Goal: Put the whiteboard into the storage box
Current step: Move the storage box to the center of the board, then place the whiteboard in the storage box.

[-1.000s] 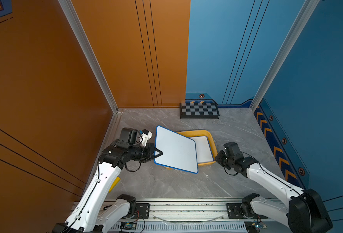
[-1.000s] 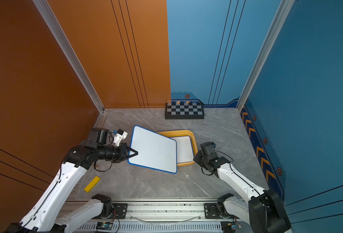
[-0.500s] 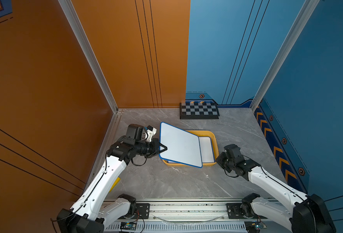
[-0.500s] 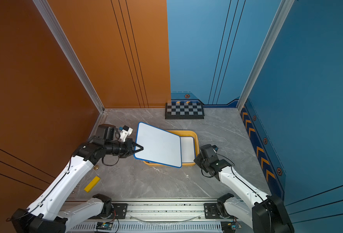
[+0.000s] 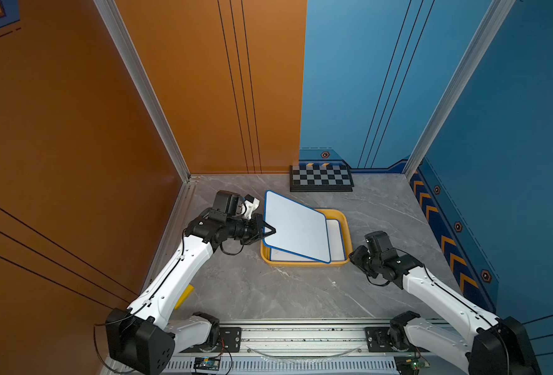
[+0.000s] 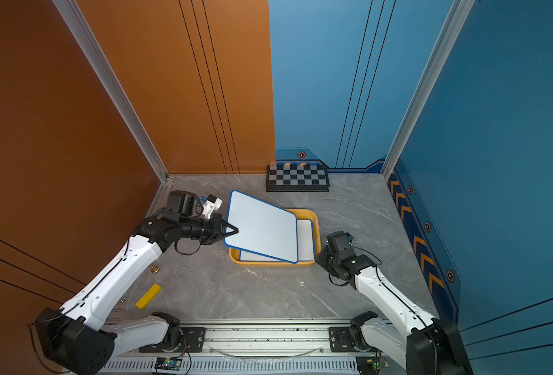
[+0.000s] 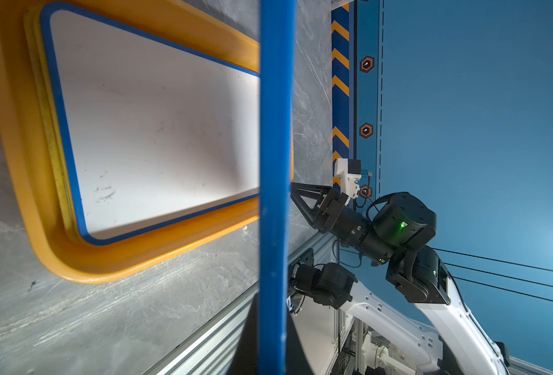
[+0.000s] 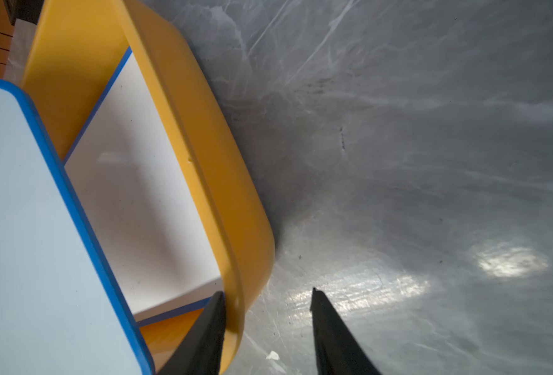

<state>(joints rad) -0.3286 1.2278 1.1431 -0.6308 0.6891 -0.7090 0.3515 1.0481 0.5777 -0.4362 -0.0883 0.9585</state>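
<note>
Here, the left gripper (image 5: 270, 231) is clamping the whiteboard (image 5: 296, 227) by its left edge and holding it at a slant above the yellow storage box (image 5: 304, 262). The whiteboard is covering most of the box without lying in it. A second whiteboard (image 5: 335, 240) is lying flat inside the box. The right gripper (image 8: 267, 293) is sitting at the box's near right corner with its fingers (image 8: 213, 324) spread apart. One finger is reaching over the rim, the other is pointing at the grey table (image 8: 431, 162), and nothing is being gripped.
</note>
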